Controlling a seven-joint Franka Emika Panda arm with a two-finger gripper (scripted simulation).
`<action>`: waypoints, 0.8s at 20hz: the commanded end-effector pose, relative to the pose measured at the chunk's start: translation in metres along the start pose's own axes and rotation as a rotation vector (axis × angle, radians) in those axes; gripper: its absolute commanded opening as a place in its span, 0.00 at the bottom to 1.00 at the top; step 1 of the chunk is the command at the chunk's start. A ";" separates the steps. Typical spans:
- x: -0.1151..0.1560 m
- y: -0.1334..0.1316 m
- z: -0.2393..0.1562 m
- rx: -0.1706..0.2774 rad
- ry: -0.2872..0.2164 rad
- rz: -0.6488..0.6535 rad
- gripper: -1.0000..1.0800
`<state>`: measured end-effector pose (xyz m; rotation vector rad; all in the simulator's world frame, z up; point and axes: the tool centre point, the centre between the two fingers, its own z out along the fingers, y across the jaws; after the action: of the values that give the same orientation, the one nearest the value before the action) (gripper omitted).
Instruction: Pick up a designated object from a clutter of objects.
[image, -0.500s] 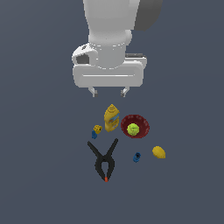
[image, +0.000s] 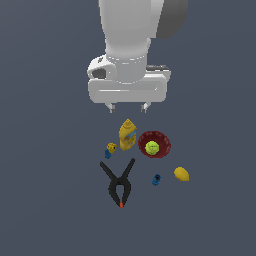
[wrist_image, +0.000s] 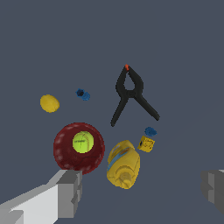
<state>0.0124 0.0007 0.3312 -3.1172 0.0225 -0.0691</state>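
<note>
Two grey fingers (wrist_image: 65, 192) stand wide apart with nothing between them. Past them, a yellow bottle (wrist_image: 124, 164) stands beside a dark red bowl (wrist_image: 65, 155) holding a green ball (wrist_image: 83, 142). The yellow-and-blue toy (wrist_image: 148, 140) sits just beside the bottle, near a black clamp (wrist_image: 131, 94). A lemon (wrist_image: 49, 103) and a tiny blue piece (wrist_image: 82, 94) lie apart.

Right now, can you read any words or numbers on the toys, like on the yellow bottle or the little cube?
No text can be read anywhere.
Yellow bottle: a blue patch like a label, too blurred to read.
Tiny yellow-and-blue piece: dark marks on the yellow end, too small to read.
Green ball in the dark red bowl: a faint dark mark, unreadable.
Black clamp, lemon, all-blue piece: no writing seen.
</note>
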 end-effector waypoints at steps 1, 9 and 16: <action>-0.001 -0.002 0.002 0.004 -0.004 0.002 0.96; 0.002 0.004 0.015 0.004 -0.006 0.043 0.96; 0.008 0.023 0.059 0.004 -0.013 0.172 0.96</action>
<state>0.0214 -0.0164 0.2836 -3.1011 0.2376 -0.0506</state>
